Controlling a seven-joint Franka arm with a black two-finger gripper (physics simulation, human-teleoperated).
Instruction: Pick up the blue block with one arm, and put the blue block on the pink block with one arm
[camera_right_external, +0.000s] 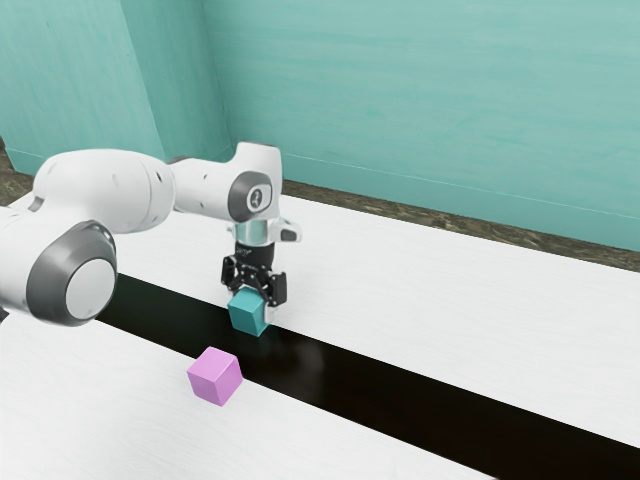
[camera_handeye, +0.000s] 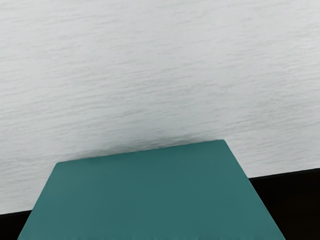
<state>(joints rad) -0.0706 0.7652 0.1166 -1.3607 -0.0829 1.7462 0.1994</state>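
The blue block (camera_right_external: 248, 314), teal in colour, rests on the table where the white top meets the black stripe. My gripper (camera_right_external: 255, 293) points straight down over it, and its black fingers (camera_right_external: 278, 290) stand open on either side of the block, not yet shut on it. In the wrist view the blue block (camera_handeye: 150, 195) sits large right under my hand, with a thin shadow on the table behind it. The pink block (camera_right_external: 215, 376) lies on the white tabletop nearer the front, a short way toward the exterior view's left of the blue block.
The white table (camera_right_external: 450, 290) has a glossy black stripe (camera_right_external: 400, 400) running diagonally across it. A teal wall (camera_right_external: 430, 90) rises behind the table. My white arm (camera_right_external: 100, 220) comes in from the exterior view's left.
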